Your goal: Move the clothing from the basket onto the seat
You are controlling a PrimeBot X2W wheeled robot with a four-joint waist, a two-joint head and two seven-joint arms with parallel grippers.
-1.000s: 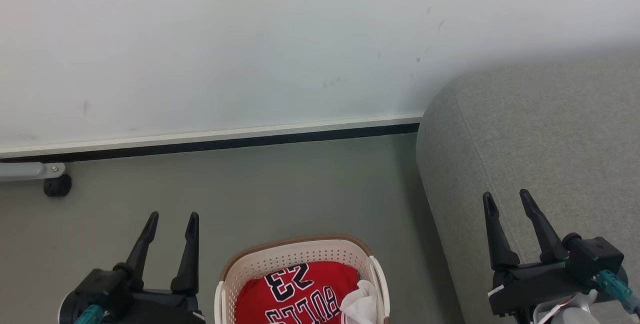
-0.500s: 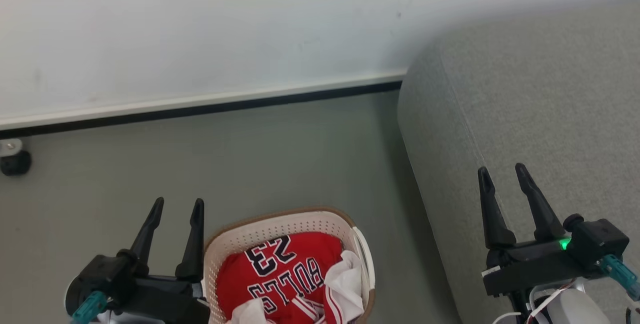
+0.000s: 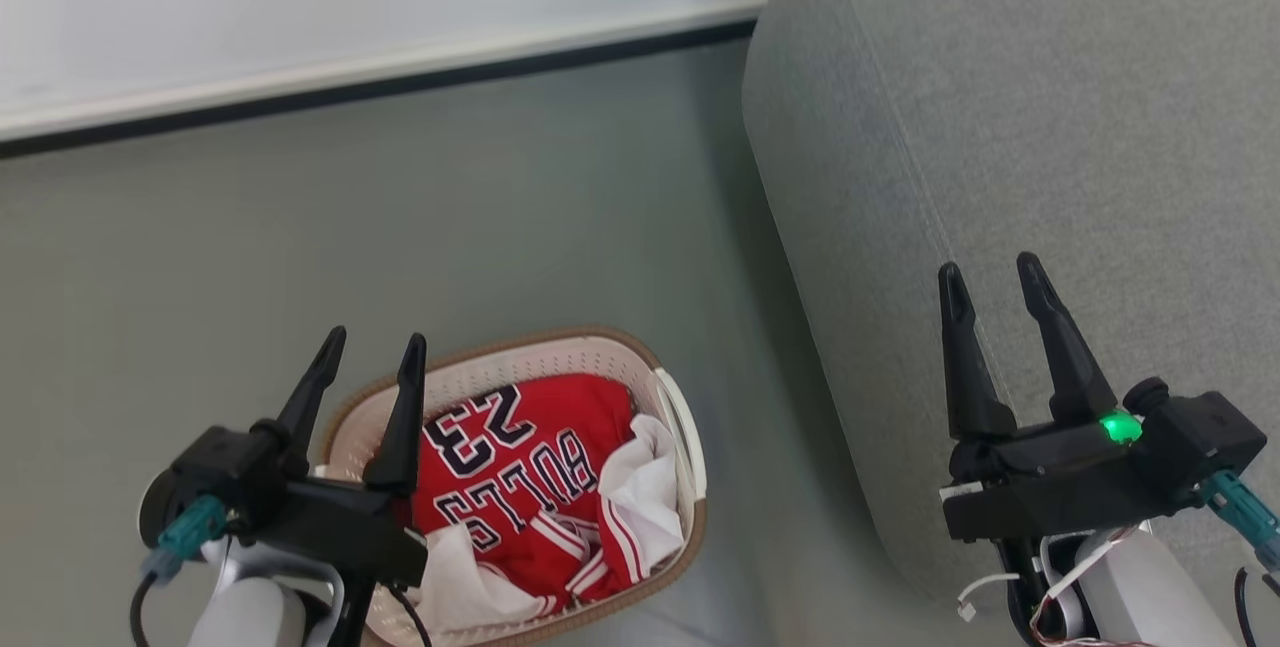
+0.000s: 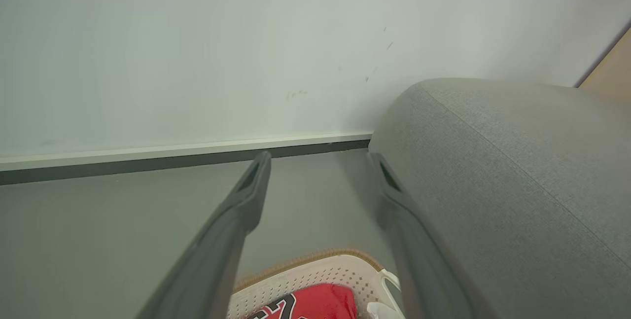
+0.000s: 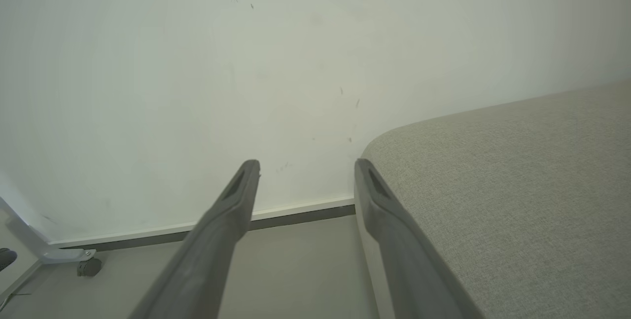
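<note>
The cream basket (image 3: pixel 560 352) with a brown rim stands on the floor at the lower middle of the head view. Red clothing (image 3: pixel 520 472) lettered "BULLS 23", with white lining and striped trim, fills it. My left gripper (image 3: pixel 372 342) hangs open over the basket's left rim, nothing between its fingers. The grey seat (image 3: pixel 1050 127) takes up the right side, and my right gripper (image 3: pixel 987 270) stands open above its edge. In the left wrist view the basket (image 4: pixel 315 274) and clothing (image 4: pixel 320 304) sit low between the left gripper's fingers (image 4: pixel 246 200); the seat (image 4: pixel 517 171) lies right.
A white wall with a white and dark skirting (image 3: pixel 380 77) runs along the back. Grey floor (image 3: pixel 300 247) spreads around the basket. In the right wrist view a grey bracket with a dark caster (image 5: pixel 88 265) sits at the lower left near the wall.
The head camera has tilted down, so wall, basket and seat shifted in the picture and more of the basket shows. Both grippers stay open.
</note>
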